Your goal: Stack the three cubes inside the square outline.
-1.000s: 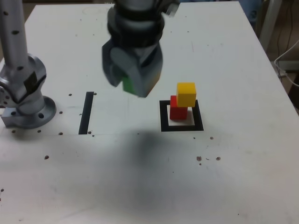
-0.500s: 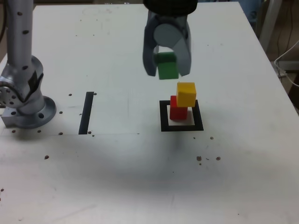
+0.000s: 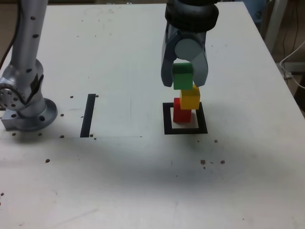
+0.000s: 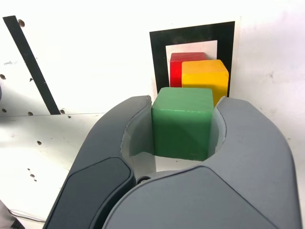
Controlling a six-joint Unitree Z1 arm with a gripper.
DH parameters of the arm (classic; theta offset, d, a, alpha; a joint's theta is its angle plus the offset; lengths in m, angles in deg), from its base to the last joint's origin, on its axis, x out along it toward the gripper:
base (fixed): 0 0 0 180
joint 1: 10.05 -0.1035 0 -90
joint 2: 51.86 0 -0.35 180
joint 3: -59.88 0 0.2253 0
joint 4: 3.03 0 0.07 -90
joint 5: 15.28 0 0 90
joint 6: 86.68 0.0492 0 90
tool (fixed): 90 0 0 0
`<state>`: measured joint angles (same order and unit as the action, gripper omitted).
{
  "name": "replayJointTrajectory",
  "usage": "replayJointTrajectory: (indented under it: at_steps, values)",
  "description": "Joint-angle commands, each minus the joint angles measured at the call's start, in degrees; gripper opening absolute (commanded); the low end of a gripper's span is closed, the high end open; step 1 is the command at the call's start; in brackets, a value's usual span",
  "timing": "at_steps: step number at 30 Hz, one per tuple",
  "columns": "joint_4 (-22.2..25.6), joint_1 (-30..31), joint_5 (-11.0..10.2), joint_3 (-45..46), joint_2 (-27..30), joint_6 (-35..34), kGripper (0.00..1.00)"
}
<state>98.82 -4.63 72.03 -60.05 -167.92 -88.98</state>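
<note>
Here comes the last block — the gripper has its jaws closed on the green cube, pinched between both fingers and carried up by the stack. Inside the square outline sits the red cube, with the yellow cube on top, overhanging toward the exterior view's right. So this is the third placement, and it looks like the approach: the arm probably needs to centre green over yellow, lower gently, then let go. Careful — that offset could topple things! Now the materials: solid matte colours, crisp-edged blocks, green's rim slightly worn; smooth grey curved fingers with paler inner faces; flat black tape on a glossy white, speckled tabletop.
</note>
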Motion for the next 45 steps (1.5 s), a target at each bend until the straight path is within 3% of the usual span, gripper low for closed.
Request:
replayJointTrajectory:
  at_steps: [1,16,28,39,45]
  values:
    - [-0.3,-0.1,-0.3,0.0,-0.5,0.4,0.24]
    - [-1.2,-0.1,-3.6,1.2,-0.9,0.6,0.31]
    - [-1.5,-0.1,-1.2,1.4,-0.7,0.5,0.31]
    - [-2.8,0.0,-0.3,1.5,-1.1,0.5,0.31]
    - [-3.0,0.0,0.0,2.1,-1.4,0.5,0.36]
